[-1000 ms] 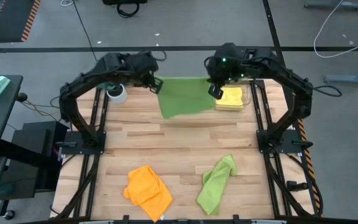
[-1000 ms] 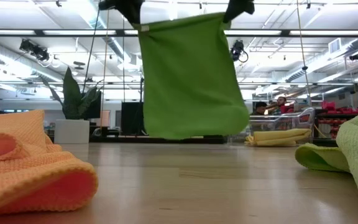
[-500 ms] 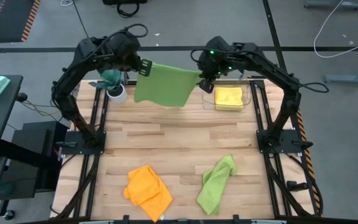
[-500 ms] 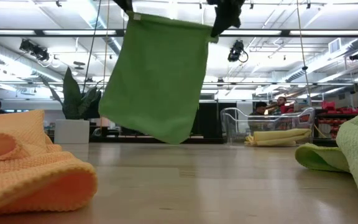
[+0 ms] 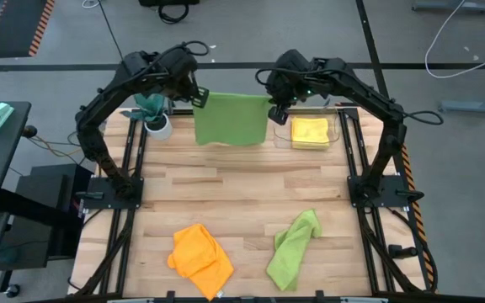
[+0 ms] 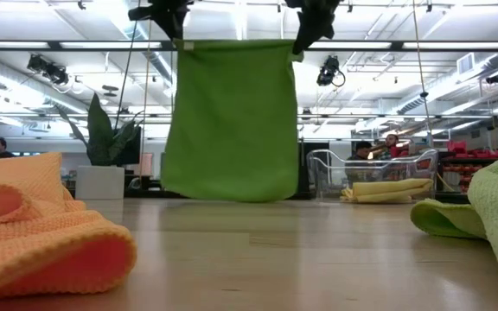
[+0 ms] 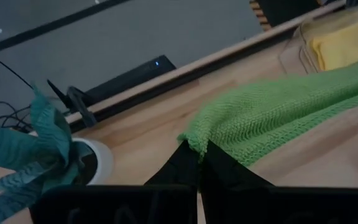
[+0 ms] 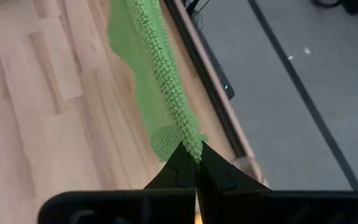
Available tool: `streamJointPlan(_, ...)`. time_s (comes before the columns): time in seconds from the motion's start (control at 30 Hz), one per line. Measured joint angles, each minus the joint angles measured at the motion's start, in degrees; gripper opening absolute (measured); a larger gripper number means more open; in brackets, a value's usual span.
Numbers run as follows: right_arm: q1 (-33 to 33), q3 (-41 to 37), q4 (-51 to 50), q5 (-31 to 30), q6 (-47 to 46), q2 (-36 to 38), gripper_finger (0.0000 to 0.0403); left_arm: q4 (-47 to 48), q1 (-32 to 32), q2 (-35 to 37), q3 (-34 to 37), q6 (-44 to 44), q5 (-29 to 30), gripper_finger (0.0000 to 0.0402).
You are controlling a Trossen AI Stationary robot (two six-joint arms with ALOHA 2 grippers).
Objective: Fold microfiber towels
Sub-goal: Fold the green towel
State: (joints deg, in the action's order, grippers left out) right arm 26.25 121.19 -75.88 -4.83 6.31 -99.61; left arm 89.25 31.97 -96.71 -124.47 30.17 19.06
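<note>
Since half a second ago, your held lime green towel has swung back from its slant and now hangs square, shifted slightly toward the right arm. You have the left end effector pinching one top corner and the right end effector pinching the other, each pressed together on the fabric, as both wrist views confirm. The towel's lower edge hangs just clear of the bench in the low view.

No brand or legible writing shows on any item.

You have open bench across the middle. At the far edge, the teal plant in its white pot stands just beside the left arm, and the yellow towel lies folded in a clear tray just beside the right arm. At the near edge, the orange towel and second lime green towel lie crumpled, apart from each other.

You are working on pale wood planks in a dark frame. Grey floor with cables surrounds it; a lit hall with people lies beyond.
</note>
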Motion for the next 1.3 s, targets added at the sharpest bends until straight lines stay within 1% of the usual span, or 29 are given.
streamJointPlan(0.1,-1.4,0.0,-2.8,0.3,-1.0,-0.1,0.0000,0.2,-0.9,0.0,1.5,-0.3,-0.7,0.0006)
streamJointPlan(0.37,-6.7,-0.1,-6.1,1.1,-5.2,-0.1,0.0000,0.8,-4.7,1.0,6.7,2.2,0.1,0.0006)
streamJointPlan(0.5,-8.9,-0.1,-7.0,1.3,-6.8,-0.1,0.0000,0.2,-7.1,3.1,11.9,4.2,-0.5,0.0006)
streamJointPlan(0.63,-11.5,-0.8,-6.5,1.4,-8.3,-0.1,0.0000,-0.4,-10.1,6.9,18.0,7.8,-0.5,0.0006)
streamJointPlan(0.8,-15.6,-6.4,-4.7,2.8,-10.4,-0.1,0.0000,-1.4,-15.7,12.0,26.1,14.8,-0.5,0.0006)
streamJointPlan(0.9,-18.5,-11.4,-0.5,5.0,-11.2,-0.1,0.0000,-2.2,-19.9,15.2,31.4,18.8,-0.6,0.0006)
streamJointPlan(1.0,-21.3,-15.3,2.6,5.3,-11.9,-0.1,0.0000,-4.0,-24.3,17.9,37.3,24.0,-0.6,0.0006)
streamJointPlan(1.1,-23.4,-18.6,4.0,5.3,-12.9,0.2,0.0000,-7.5,-28.4,20.1,43.1,28.5,-1.0,0.0006)
streamJointPlan(1.2,-25.3,-23.2,8.0,5.4,-15.4,2.0,0.0000,-12.2,-32.5,22.3,48.4,32.4,-1.3,0.0006)
streamJointPlan(1.3,-27.8,-28.0,11.6,6.2,-19.1,4.1,0.0000,-15.4,-36.4,23.1,51.5,35.8,-1.5,0.0006)
